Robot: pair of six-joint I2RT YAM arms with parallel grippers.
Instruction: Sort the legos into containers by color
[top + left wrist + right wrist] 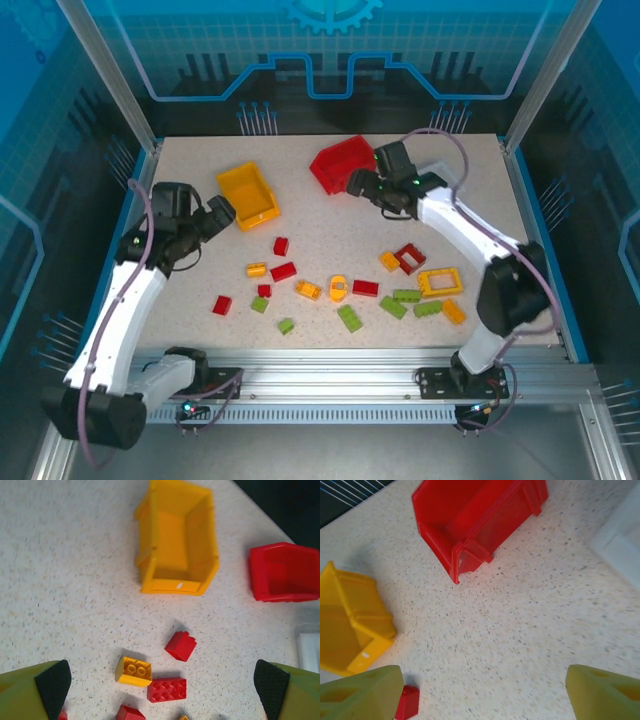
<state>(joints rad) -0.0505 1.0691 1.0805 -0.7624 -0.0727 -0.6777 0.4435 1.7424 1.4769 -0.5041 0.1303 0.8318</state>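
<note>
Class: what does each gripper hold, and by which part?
Nothing is held. The left gripper and the right gripper are both open above the table, with nothing gripped between their fingers.

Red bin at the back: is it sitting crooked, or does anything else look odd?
Yes, the red bin sits turned at an angle to the table's edges, and so does the yellow bin. Both look empty, while the bricks lie scattered, colours mixed. Nothing looks broken.
</note>
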